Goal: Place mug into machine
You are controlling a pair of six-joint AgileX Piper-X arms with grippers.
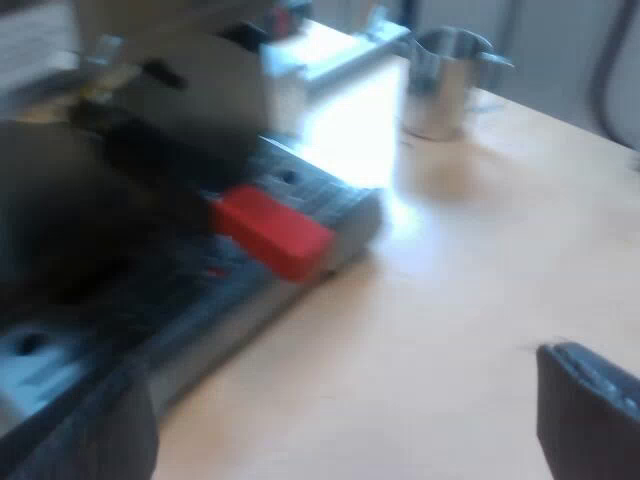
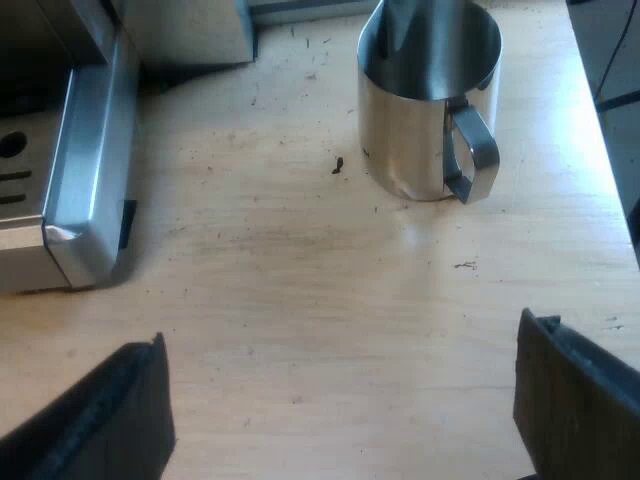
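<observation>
mug (image 2: 425,110) stands upright straight ahead of the right gripper (image 2: 345,420), the nearer arm. its fingers (image 2: 575,410) are spread wide, empty.

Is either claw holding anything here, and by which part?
Nothing is held: the right claw and left claw are open over the table; the mug stands apart.

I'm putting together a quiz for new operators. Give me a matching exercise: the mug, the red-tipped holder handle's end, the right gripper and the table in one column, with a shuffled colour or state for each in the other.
Things:
1. mug
2. holder handle's end
3. right gripper
4. table

Colours or states:
A. red
B. open, holding nothing
C. light wood
D. shiny metal, standing upright

Pairs: 1-D, 2-A, 3-B, 4-C
</observation>
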